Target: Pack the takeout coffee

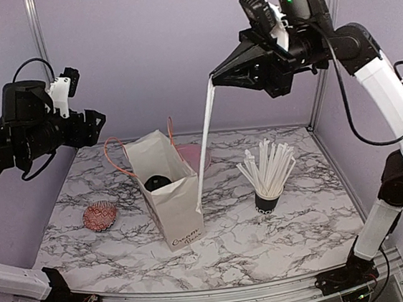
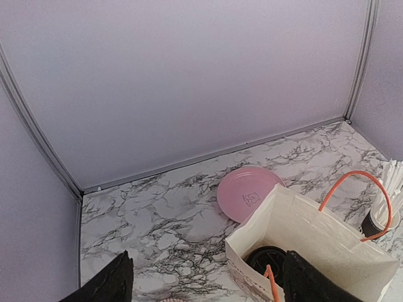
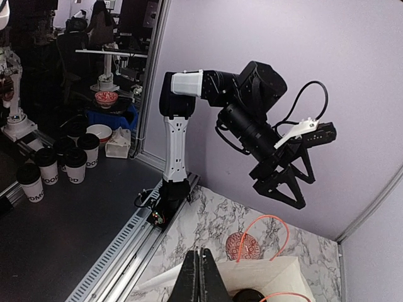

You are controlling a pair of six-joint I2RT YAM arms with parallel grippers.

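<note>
A white paper bag (image 1: 170, 205) with orange handles stands open mid-table. Down inside it sits a takeout coffee, of which only the black lid (image 1: 158, 180) (image 2: 267, 257) (image 3: 250, 294) shows. My right gripper (image 1: 214, 74) (image 3: 201, 272) hangs high above the bag's right side, shut on the top of a long white straw (image 1: 206, 136). The straw slants down to the bag's front right corner. My left gripper (image 1: 99, 124) (image 2: 208, 284) is raised at the far left, open and empty, apart from the bag.
A black cup full of white straws (image 1: 267, 171) (image 2: 385, 200) stands right of the bag. A pink plate (image 1: 196, 154) (image 2: 248, 191) lies behind it, and a red patterned bowl (image 1: 99, 216) (image 3: 243, 246) to its left. Several lidded white cups (image 3: 49, 165) stand off the table.
</note>
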